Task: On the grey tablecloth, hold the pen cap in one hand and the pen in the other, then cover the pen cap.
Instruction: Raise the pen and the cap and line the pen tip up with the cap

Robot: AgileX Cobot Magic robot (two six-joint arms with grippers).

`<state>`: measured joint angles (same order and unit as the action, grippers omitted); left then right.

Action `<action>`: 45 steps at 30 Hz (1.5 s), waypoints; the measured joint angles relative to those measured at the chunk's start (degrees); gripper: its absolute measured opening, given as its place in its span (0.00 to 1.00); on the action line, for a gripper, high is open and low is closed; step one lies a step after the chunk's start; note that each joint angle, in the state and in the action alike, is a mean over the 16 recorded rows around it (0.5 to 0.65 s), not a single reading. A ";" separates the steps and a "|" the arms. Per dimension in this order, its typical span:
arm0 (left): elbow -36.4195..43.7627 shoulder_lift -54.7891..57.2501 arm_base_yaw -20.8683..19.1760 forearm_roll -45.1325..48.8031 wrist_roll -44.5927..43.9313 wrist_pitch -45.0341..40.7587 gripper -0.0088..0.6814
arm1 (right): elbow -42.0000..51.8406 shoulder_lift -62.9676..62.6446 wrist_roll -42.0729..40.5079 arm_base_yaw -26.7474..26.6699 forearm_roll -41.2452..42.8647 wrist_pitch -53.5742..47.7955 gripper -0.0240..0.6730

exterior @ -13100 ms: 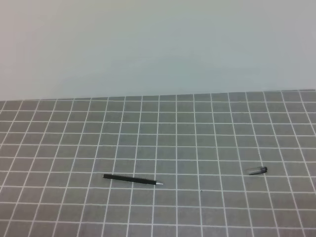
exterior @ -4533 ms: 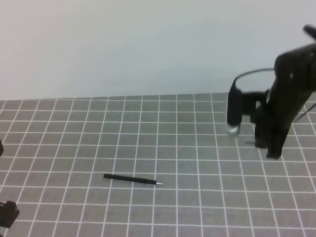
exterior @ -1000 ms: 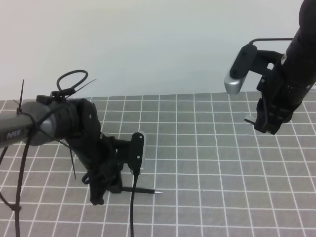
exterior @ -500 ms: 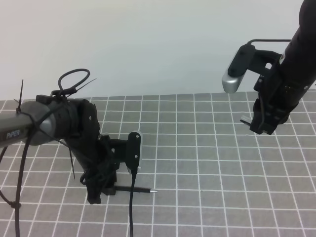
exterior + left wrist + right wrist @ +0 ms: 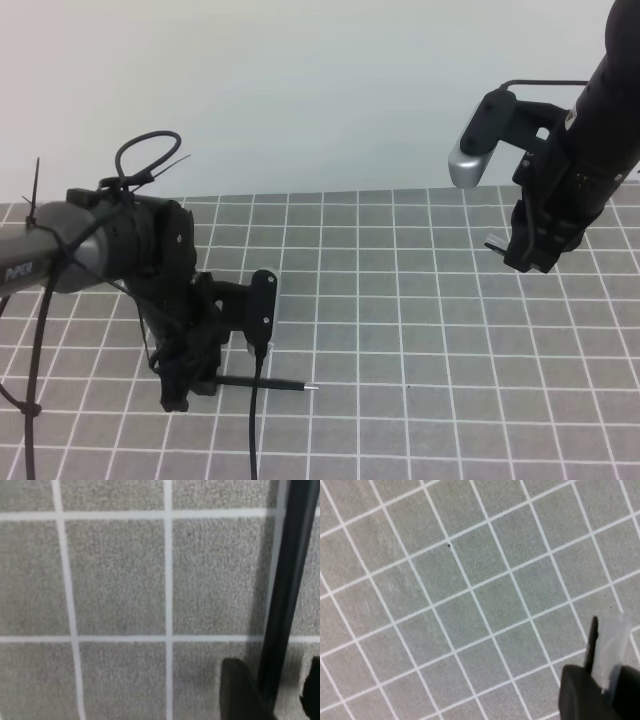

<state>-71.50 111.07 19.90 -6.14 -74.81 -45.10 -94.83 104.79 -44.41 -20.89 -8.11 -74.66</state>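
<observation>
Pen lies flat on the grey tablecloth between my left gripper fingers, which just spread and dropped lower around its rear, ungrasped yet; right gripper stays raised, clamped on pen cap.

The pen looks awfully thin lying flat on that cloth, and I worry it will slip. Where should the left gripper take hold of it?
Grip the pen on its black barrel near the blunt end, coming straight down with one finger on each side. It lies flat on the grey tablecloth, so only its long sides offer purchase. The left gripper already straddles it there, leaving the silvery tip free for the pen cap in the right gripper.
</observation>
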 joint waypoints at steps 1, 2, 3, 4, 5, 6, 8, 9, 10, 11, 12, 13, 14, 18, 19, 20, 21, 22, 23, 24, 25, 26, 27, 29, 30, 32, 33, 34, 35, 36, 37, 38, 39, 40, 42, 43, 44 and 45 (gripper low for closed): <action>0.00 -0.03 0.00 0.14 0.14 -0.04 0.40 | 0.00 0.00 -0.01 0.00 0.00 0.00 0.03; 0.00 -0.06 0.00 0.24 0.30 -0.04 0.40 | 0.00 0.00 -0.01 0.00 0.00 0.00 0.03; 0.00 -0.09 0.00 0.29 0.39 -0.02 0.40 | 0.00 0.00 -0.02 0.00 0.00 0.00 0.03; 0.00 -0.11 0.00 0.31 0.43 0.02 0.40 | 0.00 0.00 -0.03 0.00 0.00 0.00 0.03; 0.00 -0.12 0.00 0.31 0.45 0.09 0.40 | 0.00 0.00 -0.03 0.00 0.00 0.00 0.03; 0.00 -0.12 0.00 0.30 0.47 0.16 0.40 | 0.00 0.00 -0.04 0.00 0.00 0.00 0.03; 0.00 -0.07 0.00 0.15 0.49 0.34 0.40 | 0.00 0.00 -0.04 0.00 0.00 0.00 0.03; 0.00 -0.03 0.00 0.04 0.50 0.42 0.40 | 0.00 0.00 -0.04 0.00 0.00 0.00 0.03; 0.00 0.00 0.00 -0.06 0.51 0.51 0.39 | 0.00 0.00 -0.04 0.00 0.00 0.00 0.03; 0.00 0.04 0.00 -0.16 0.51 0.59 0.39 | 0.00 0.00 -0.05 0.00 0.00 0.00 0.03; 0.00 0.08 0.00 -0.25 0.51 0.68 0.38 | 0.00 0.00 -0.06 0.00 0.00 0.00 0.03; 0.00 0.11 0.00 -0.34 0.51 0.77 0.37 | 0.00 0.00 -0.07 0.00 0.00 0.00 0.03; 0.00 0.15 0.00 -0.43 0.51 0.85 0.36 | 0.00 0.00 -0.08 0.00 0.00 0.00 0.03; 0.00 0.24 0.00 -0.79 0.49 1.19 0.32 | 0.00 0.00 -0.12 0.00 0.00 0.00 0.03; 0.00 0.26 0.00 -0.88 0.44 1.26 0.31 | 0.00 0.00 -0.16 0.00 0.00 0.00 0.03; 0.00 0.28 0.00 -0.97 0.37 1.30 0.29 | 0.00 0.00 -0.20 0.00 0.00 0.00 0.03; 0.00 0.30 0.00 -1.06 0.30 1.33 0.28 | 0.00 0.00 -0.24 0.00 0.00 0.00 0.03; 0.00 0.31 0.00 -1.14 0.23 1.33 0.26 | 0.00 0.00 -0.28 0.00 0.00 0.00 0.03; 0.00 0.32 0.00 -1.18 0.16 1.33 0.24 | 0.00 0.00 -0.32 0.00 0.00 0.00 0.03; 0.00 0.33 0.00 -1.19 0.09 1.33 0.23 | 0.00 0.00 -0.36 0.00 0.00 0.00 0.03; 0.00 0.33 0.00 -1.19 0.02 1.33 0.21 | 0.00 0.00 -0.40 0.00 0.00 0.00 0.03; 0.00 0.33 0.00 -1.19 -0.05 1.33 0.19 | 0.00 0.00 -0.44 0.00 0.00 0.00 0.03; 0.00 0.33 0.00 -1.19 -0.12 1.33 0.18 | 0.00 0.00 -0.47 0.00 0.00 0.00 0.03; 0.00 0.33 0.00 -1.19 -0.25 1.33 0.15 | 0.00 0.00 -0.55 0.00 0.00 0.00 0.03; 0.00 0.32 0.00 -1.19 -0.32 1.33 0.14 | 0.00 0.00 -0.61 0.00 0.00 0.00 0.03; 0.00 0.22 0.00 -1.19 -0.46 1.33 0.12 | 0.00 0.00 -0.72 0.00 0.05 0.00 0.03; 0.00 0.10 0.00 -1.19 -0.53 1.33 0.11 | 0.00 0.00 -0.77 0.00 0.11 0.00 0.03; 0.00 -0.05 0.00 -1.19 -0.54 1.33 0.10 | 0.00 0.00 -0.78 0.00 0.20 0.00 0.03; 0.00 -0.25 0.00 -1.19 -0.45 1.33 0.09 | -0.01 -0.01 -0.73 0.00 0.29 0.00 0.03; 0.00 -0.52 0.00 -1.19 -0.24 1.33 0.09 | -0.03 -0.02 -0.69 0.00 0.37 0.00 0.03; 0.00 -0.84 0.00 -1.19 0.05 1.33 0.08 | -0.07 -0.04 -0.65 0.00 0.43 0.00 0.03; 0.00 -1.23 0.00 -1.19 0.40 1.33 0.08 | -0.16 -0.07 -0.61 0.00 0.46 0.00 0.03; 0.00 -1.70 0.00 -1.20 0.78 1.32 0.08 | -0.31 -0.11 -0.57 0.00 0.49 0.00 0.03; 0.00 -2.24 0.00 -1.23 1.18 1.31 0.08 | -0.50 -0.14 -0.52 0.00 0.51 0.00 0.03; 0.00 -3.55 0.00 -1.37 2.05 1.30 0.08 | -1.08 -0.26 -0.44 0.00 0.56 0.00 0.03; 0.00 -4.30 0.00 -1.47 2.51 1.29 0.08 | -1.45 -0.33 -0.43 0.00 0.58 0.00 0.03; 0.00 -5.12 0.00 -1.61 3.00 1.27 0.08 | -1.90 -0.42 -0.42 0.00 0.61 0.00 0.03; 0.00 -6.00 0.00 -1.79 3.53 1.25 0.08 | -2.43 -0.51 -0.40 0.00 0.68 0.00 0.03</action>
<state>-71.50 105.07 19.90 -7.94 -71.28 -43.85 -97.26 104.28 -44.81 -20.89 -7.43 -74.66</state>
